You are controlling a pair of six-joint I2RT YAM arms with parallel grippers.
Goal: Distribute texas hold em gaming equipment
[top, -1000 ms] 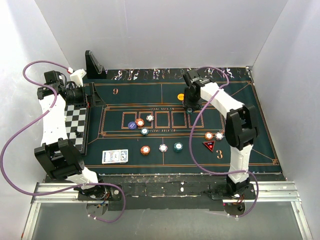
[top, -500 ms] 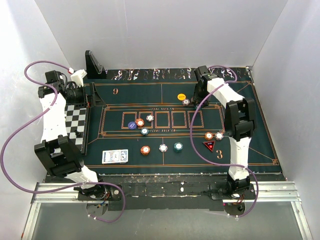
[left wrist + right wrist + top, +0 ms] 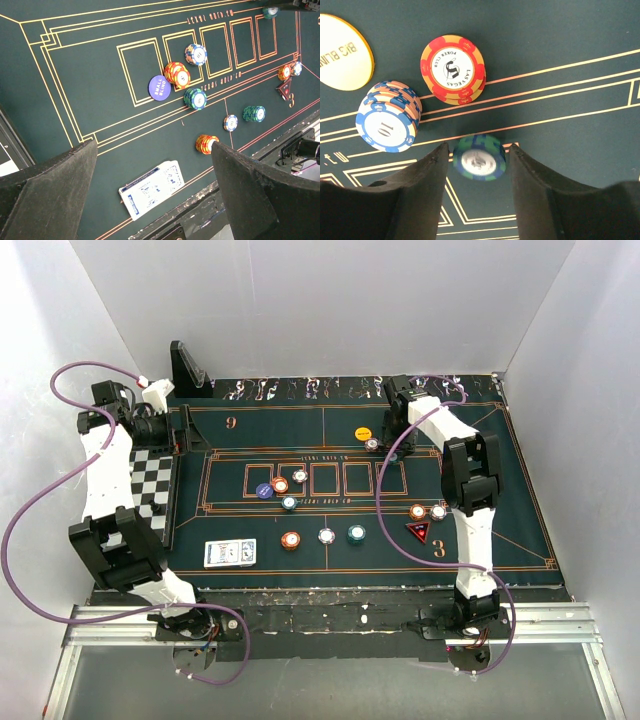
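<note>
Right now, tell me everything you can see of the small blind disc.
The small blind disc is flat, round, blue-violet, plastic-looking, with white SMALL BLIND lettering facing up. It lies on the green mat across an orange box line, close beside the orange chip stack; whether they touch is unclear.

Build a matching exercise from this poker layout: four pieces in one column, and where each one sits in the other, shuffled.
Things
1. yellow disc
2. playing cards
3. red triangular marker
4. blurred green chip

Places
A. between the fingers of the right claw
B. beside the orange 3 printed on the mat
C. next to the blue-and-white chip stack
D. by the mat's near edge, on the left in the top view

Pairs: 1-C, 2-D, 3-B, 4-A
</note>
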